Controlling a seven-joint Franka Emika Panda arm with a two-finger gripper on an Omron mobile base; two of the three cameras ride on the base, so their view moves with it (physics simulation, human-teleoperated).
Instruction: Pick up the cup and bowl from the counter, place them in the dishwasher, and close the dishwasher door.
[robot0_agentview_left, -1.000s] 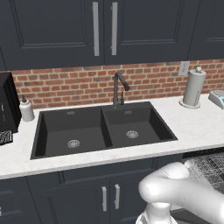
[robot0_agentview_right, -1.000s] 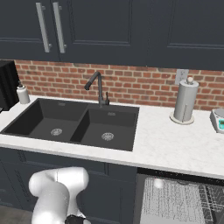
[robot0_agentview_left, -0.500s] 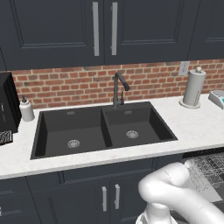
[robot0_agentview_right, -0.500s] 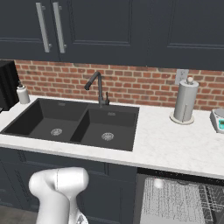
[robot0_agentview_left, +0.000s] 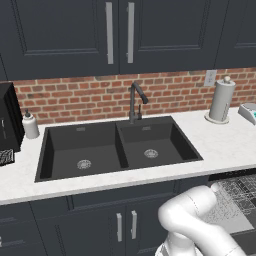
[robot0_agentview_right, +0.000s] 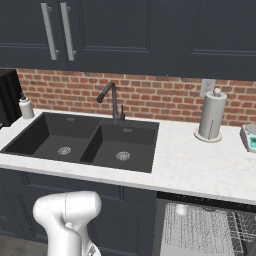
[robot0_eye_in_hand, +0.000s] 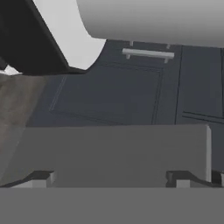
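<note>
Two basins make up the black double sink (robot0_agentview_left: 120, 150), set into the counter (robot0_agentview_left: 220, 145); each shows a round drain at its bottom and nothing else that I can make out inside. A dark faucet (robot0_agentview_left: 136, 100) rises behind the divider between the basins, in front of the red brick backsplash (robot0_agentview_right: 160, 97).

On the counter to the right of the sink stands a paper-towel roll (robot0_agentview_right: 211, 116) on its holder, upright, near the wall. Further right, at the frame's edge, sits a small pale device (robot0_agentview_right: 248, 137). To the left of the sink a white soap bottle (robot0_agentview_left: 30, 125) stands just beside a black appliance (robot0_agentview_left: 9, 120).

Below the counter on the right, the dishwasher (robot0_agentview_right: 210, 232) stands open, its pale grey wire rack (robot0_agentview_right: 200, 230) pulled into sight. A small whitish round thing sits near the rack's back left corner in the right base view; I cannot tell what it is.

In the hand view the gripper (robot0_eye_in_hand: 113, 177) has its two dark fingertips (robot0_eye_in_hand: 41, 177) spread wide apart with nothing between them, facing a dark cabinet door (robot0_eye_in_hand: 109, 92) with a pale bar handle (robot0_eye_in_hand: 148, 54).
</note>
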